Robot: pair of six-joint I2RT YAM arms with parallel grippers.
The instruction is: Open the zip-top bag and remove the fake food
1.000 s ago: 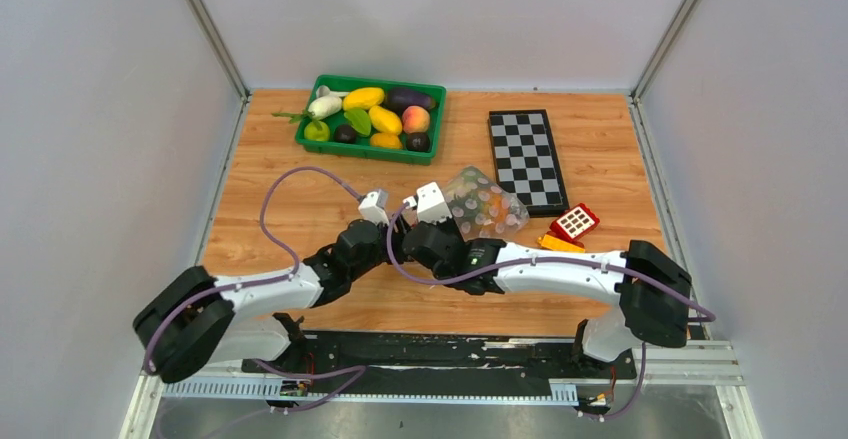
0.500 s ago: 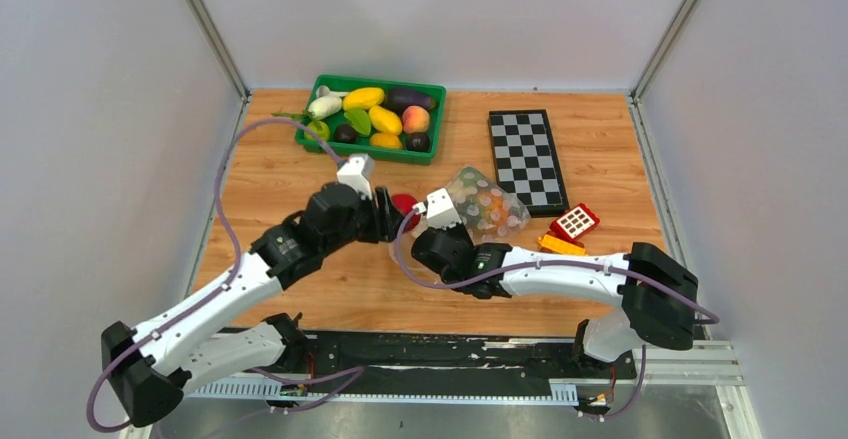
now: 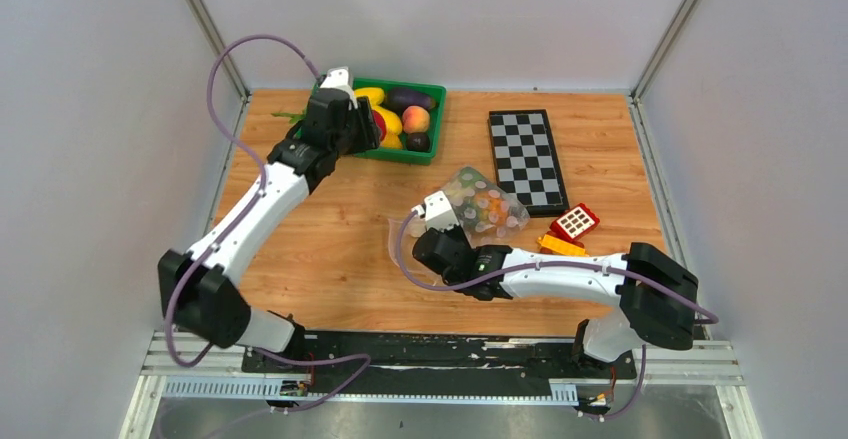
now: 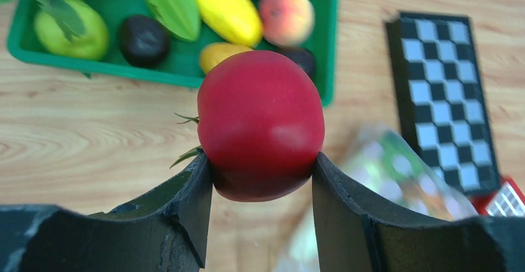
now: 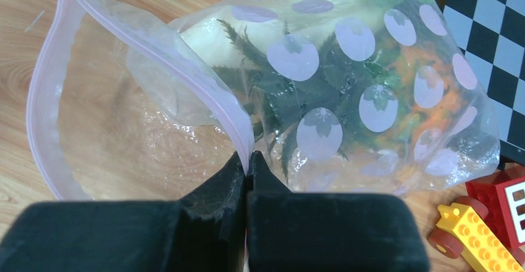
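Observation:
My left gripper (image 3: 370, 125) (image 4: 261, 168) is shut on a red tomato (image 4: 260, 120), one piece of the fake food, and holds it over the near edge of the green tray (image 4: 155, 74). The zip-top bag (image 5: 347, 86) (image 3: 486, 205) lies on the table with its mouth gaping toward the left. My right gripper (image 5: 247, 160) (image 3: 426, 227) is shut on the pink zip strip (image 5: 204, 80) of its upper lip. A pineapple (image 5: 421, 101) with dark green leaves shows through the dotted plastic.
The green tray (image 3: 437, 119) at the back left holds a green pear (image 4: 68, 30), a leaf (image 4: 170, 2), yellow fruits, a peach and dark pieces. A chessboard (image 3: 527, 159) lies at the back right. A red-yellow block car (image 3: 572, 227) sits beside the bag.
The left arm has swung from the bag's mouth to the back left, carrying the red tomato up to the tray. The right gripper has kept its hold on the bag.

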